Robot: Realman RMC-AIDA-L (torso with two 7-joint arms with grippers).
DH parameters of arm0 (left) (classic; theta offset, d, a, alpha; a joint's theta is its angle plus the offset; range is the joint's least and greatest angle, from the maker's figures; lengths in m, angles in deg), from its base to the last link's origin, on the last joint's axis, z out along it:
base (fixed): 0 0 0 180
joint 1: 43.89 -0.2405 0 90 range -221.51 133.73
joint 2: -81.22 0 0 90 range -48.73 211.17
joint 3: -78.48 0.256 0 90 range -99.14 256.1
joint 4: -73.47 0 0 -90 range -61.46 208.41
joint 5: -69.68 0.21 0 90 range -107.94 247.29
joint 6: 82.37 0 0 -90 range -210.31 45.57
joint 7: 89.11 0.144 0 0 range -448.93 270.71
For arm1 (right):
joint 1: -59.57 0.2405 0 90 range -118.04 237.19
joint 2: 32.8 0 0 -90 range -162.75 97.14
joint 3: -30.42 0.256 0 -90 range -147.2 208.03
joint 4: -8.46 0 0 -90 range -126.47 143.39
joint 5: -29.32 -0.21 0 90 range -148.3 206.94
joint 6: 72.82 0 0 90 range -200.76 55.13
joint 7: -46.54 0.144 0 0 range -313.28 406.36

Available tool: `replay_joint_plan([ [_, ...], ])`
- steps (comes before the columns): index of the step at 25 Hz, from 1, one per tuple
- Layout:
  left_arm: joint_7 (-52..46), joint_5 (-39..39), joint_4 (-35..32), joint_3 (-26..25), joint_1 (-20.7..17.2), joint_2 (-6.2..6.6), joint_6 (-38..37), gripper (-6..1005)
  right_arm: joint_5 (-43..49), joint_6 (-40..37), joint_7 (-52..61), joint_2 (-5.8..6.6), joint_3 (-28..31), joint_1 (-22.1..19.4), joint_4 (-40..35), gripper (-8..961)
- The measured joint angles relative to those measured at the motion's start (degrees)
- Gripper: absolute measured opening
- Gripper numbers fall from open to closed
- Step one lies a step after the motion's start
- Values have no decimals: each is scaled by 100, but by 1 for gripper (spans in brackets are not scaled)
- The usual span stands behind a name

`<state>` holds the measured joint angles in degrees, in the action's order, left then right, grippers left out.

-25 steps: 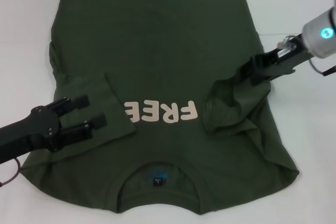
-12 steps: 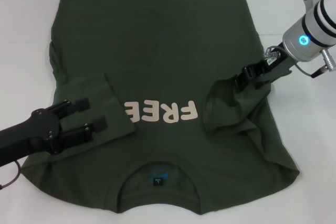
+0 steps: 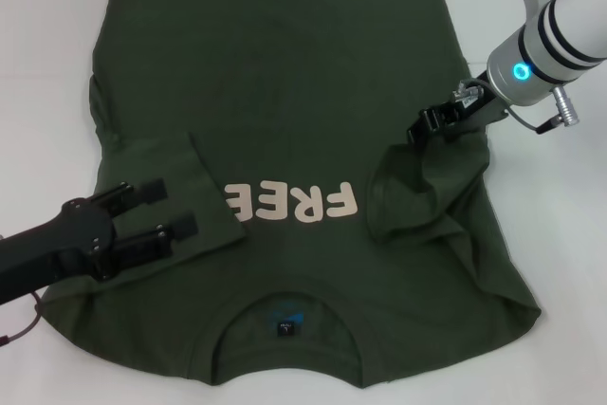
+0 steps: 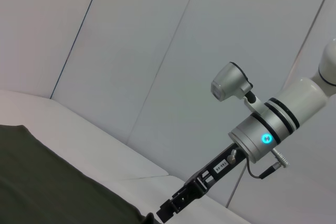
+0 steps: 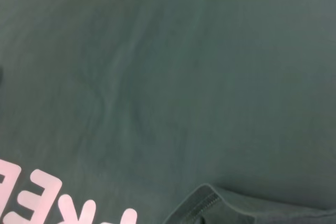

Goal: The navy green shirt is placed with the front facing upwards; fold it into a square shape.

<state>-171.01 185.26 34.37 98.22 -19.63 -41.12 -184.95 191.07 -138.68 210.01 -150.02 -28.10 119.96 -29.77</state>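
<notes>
— Where is the shirt [image 3: 285, 139]?

— Spread flat on the white counter [image 3: 47, 64], front up, the collar [image 3: 285, 315] at the near edge and the hem at the far edge. The cream lettering [image 3: 294, 201] runs across the middle, seen upside down from the head view.

— And the sleeves?

— The sleeve on the robot's left [image 3: 180, 196] lies folded inward over the chest, flat, its edge just covering the end of the lettering. The sleeve on the right [image 3: 427, 187] is also turned inward, but it is bunched and partly raised, with loose folds trailing toward the near right corner.

— What about the left gripper [image 3: 166, 211]?

— It is held well above the folded left sleeve, jaws apart, clamped on nothing.

— The right gripper [image 3: 432, 128]?

— It is at the upper end of the right sleeve, with the silver wrist [image 3: 531, 59] slanting up and away toward the far right. The jaws meet the raised cloth, but I cannot tell whether they are closed on it. The left wrist view shows the same arm [image 4: 262, 135] from afar, reaching down to the shirt's edge. The right wrist view shows only green cloth, part of the lettering and a sleeve hem [image 5: 210, 200].
</notes>
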Motion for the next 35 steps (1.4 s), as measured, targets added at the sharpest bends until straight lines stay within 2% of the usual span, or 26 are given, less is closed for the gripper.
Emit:
replay_joint_plan([
  [20,77,0,78,4,17,0,84,905,103,365,19,-35,-33,-53,335,538],
  [34,104,0,88,4,9,0,99,905,102,706,19,-149,-64,-54,493,516],
  [35,104,0,88,4,4,-1,99,905,101,715,19,-153,-64,-53,500,483],
])
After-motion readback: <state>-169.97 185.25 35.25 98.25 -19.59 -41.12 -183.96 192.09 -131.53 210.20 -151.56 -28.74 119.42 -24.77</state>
